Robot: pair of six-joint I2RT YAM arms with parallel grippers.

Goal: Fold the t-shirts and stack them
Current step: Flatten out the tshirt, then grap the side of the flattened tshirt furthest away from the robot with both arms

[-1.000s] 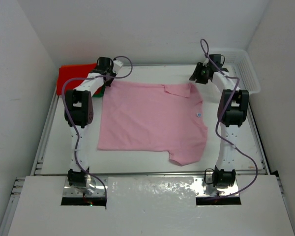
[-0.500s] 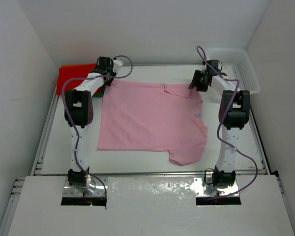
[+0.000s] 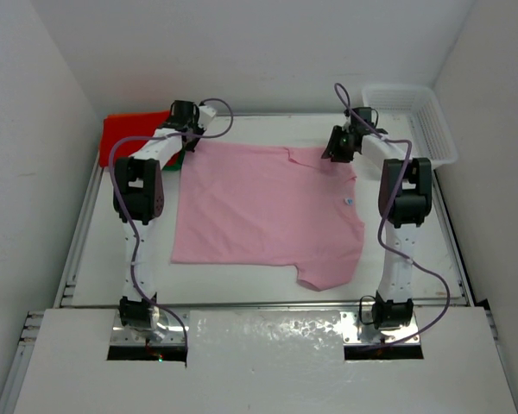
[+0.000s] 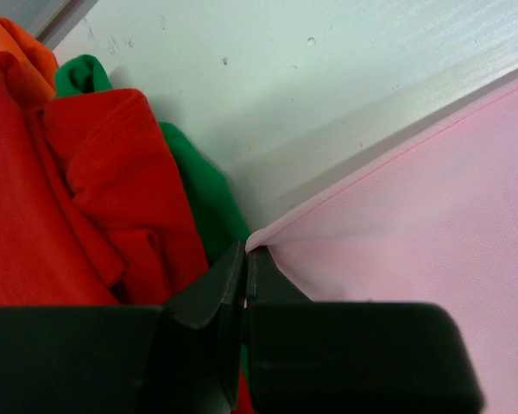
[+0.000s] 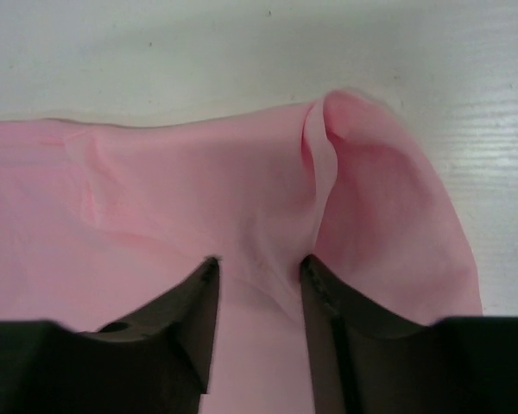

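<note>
Leftward and slightly toward the lower edge of the overhead view is where the right gripper (image 3: 336, 147) has shifted over the past second, coming off bare white table (image 3: 259, 126) in the upper right onto the upper right corner of the light pink t-shirt (image 3: 259, 207), while the left arm has not changed its pose. That shirt lies spread flat across the middle of the frame, with one short sleeve sticking out toward the lower right and a small folded flap along its upper edge. In the right wrist view the claw's two dark fingers stand apart at the bottom of the frame, and a raised ridge of pink cloth runs down into the gap between them; a rounded bulge of the same cloth sits just to the right. The left gripper (image 4: 244, 255) is at the shirt's upper left corner, its fingers pressed together with the very tip of the pink corner pinched at their ends. Just left of that corner a red t-shirt (image 3: 125, 138) lies bunched in the upper left of the overhead view, with a green t-shirt (image 4: 198, 185) tucked against it and a bit of an orange t-shirt (image 4: 22, 47) showing at the far upper left of the left wrist view. A white lattice basket (image 3: 432, 129) sits in the upper right corner.
</note>
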